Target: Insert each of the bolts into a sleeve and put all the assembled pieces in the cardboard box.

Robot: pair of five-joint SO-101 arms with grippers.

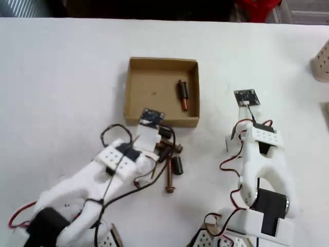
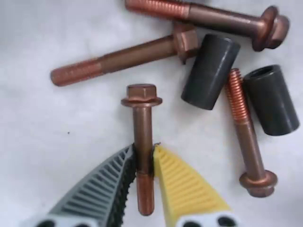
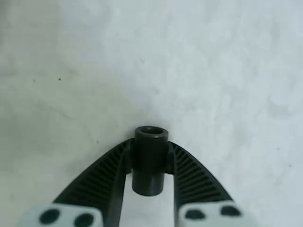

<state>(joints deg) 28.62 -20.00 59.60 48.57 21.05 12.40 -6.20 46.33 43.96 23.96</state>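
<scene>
Left gripper [image 2: 144,158]: clamped on copper-coloured flanged bolt [image 2: 142,123].
Right gripper [image 3: 149,153]: clamped on black cylindrical sleeve [image 3: 150,139].
Risk: judged as bolt pivot in grip, bore missed.

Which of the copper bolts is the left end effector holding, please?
The bolt gripped by its shank in the left end effector; the other three bolts lie loose on the table beside three black sleeves.
</scene>
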